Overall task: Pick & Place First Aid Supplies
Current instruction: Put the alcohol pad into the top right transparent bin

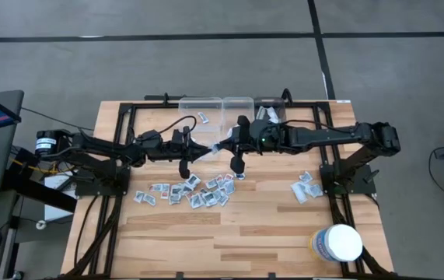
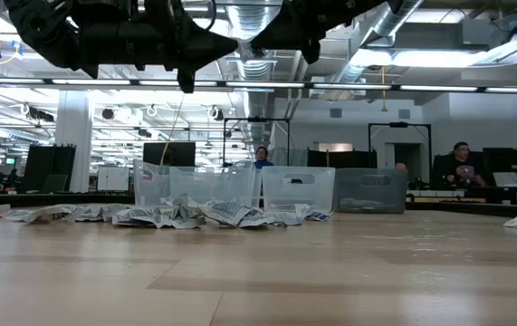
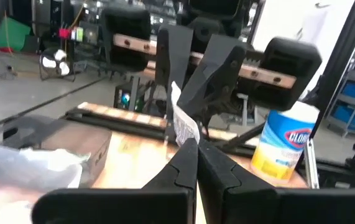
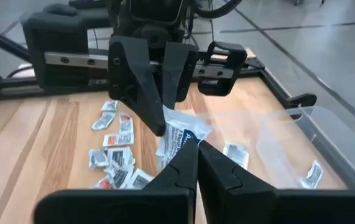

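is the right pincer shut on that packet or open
Shut: the right pincer pinches the packet in mid-air, and the left pincer grips its other end.

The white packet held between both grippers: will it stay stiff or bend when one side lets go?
The packet looks thin and crinkled, so it probably flops. Pinched by left gripper and right gripper, it seems light. It might tear if pulled.

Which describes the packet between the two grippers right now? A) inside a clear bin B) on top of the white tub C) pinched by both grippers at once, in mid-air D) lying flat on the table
C: both wrist views show the left gripper and right gripper shut on the same packet, above the table.
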Available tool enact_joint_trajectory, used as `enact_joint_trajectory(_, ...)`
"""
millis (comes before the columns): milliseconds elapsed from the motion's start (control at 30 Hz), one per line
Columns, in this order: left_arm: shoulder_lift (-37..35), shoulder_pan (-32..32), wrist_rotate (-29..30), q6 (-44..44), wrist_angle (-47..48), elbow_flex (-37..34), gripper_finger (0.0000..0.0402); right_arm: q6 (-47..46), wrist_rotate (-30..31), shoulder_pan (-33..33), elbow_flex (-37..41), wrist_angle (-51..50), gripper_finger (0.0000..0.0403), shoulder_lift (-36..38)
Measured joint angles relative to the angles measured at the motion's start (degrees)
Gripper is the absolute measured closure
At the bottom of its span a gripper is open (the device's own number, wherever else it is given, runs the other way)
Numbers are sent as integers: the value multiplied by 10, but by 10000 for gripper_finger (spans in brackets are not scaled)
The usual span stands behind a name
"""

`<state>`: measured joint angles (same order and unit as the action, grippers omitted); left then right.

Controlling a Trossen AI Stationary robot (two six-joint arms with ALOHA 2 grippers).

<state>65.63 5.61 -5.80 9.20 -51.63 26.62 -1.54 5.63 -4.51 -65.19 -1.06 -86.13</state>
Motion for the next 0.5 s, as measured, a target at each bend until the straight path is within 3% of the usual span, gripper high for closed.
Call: enact_joint_trajectory(500,0,0,-2,2,35,-3,395,-4,-24,-1,0,-20,403,0)
